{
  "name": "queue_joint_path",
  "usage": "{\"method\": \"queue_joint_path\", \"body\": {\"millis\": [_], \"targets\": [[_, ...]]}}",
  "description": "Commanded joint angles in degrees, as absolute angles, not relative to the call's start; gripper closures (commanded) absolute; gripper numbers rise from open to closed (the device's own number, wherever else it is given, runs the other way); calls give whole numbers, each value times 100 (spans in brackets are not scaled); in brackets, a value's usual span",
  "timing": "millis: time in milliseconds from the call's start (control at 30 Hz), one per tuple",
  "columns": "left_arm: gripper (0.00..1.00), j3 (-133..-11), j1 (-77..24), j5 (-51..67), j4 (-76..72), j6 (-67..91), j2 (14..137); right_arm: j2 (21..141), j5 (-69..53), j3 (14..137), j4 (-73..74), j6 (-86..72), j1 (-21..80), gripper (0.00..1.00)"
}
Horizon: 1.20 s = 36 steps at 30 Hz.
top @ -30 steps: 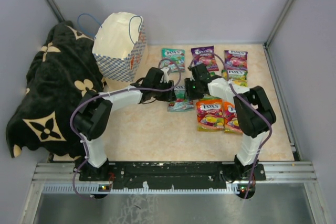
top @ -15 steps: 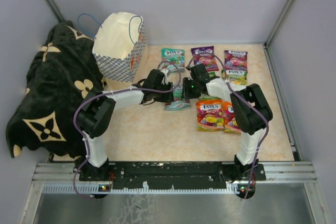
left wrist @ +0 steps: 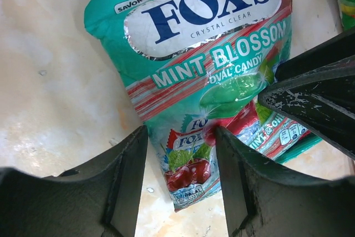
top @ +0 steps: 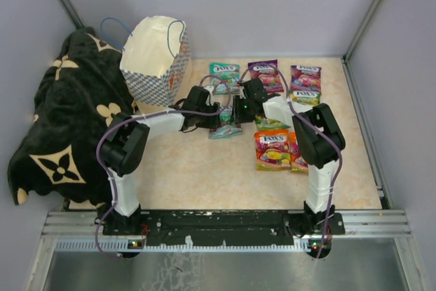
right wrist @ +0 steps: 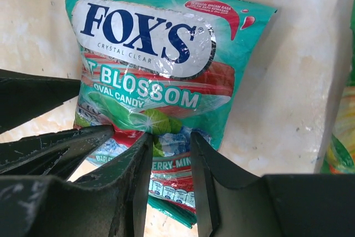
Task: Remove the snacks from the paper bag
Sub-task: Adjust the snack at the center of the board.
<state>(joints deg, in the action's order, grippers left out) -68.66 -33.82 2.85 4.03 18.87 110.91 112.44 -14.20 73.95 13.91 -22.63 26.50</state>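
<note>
The blue-and-white checkered paper bag [top: 155,52] stands open at the back left, and nothing shows inside its cream lining. Several snacks lie on the table: teal [top: 223,73], purple [top: 266,73] and orange-red [top: 271,148] packets. A teal mint packet [top: 225,129] [left wrist: 205,54] [right wrist: 150,43] lies between the two grippers. My left gripper [top: 216,119] [left wrist: 180,137] is open, its fingers on either side of the packet's lower corner with a gap. My right gripper [top: 235,110] [right wrist: 171,137] is closed narrowly on the packet's lower part.
A black patterned blanket [top: 61,120] covers the table's left side, beside the bag. Another purple packet [top: 305,75] and a green-yellow one [top: 306,97] lie at the back right. Grey walls enclose the table on three sides.
Both grippers and the teal packet between them have shifted left and slightly farther back. The right jaws have narrowed onto the packet, and the left jaws have widened a little.
</note>
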Motion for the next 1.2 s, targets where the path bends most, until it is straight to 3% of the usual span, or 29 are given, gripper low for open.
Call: {"method": "queue_joint_path", "body": {"millis": [0, 567, 700, 867, 967, 1167], "targets": [[42, -6987, -3253, 235, 692, 1708, 11321, 11616, -1397, 7637, 1450, -2326, 2750, 67], [39, -7511, -3070, 274, 903, 1286, 11377, 11450, -1495, 7891, 1628, -2382, 2760, 64], [34, -7613, -3076, 307, 1003, 1235, 11120, 10992, -1407, 7965, 1809, -2312, 2700, 44], [16, -7568, -3081, 296, 1064, 1149, 10747, 10248, -739, 7829, 1996, -2147, 2479, 16], [12, -7486, -3139, 120, 1084, 1082, 10582, 9960, 224, 7659, 2170, -1995, 2416, 12], [7, -7390, -3294, -29, 971, 943, 10601, 10072, 1229, 7547, 2504, -1695, 2184, 13]]}}
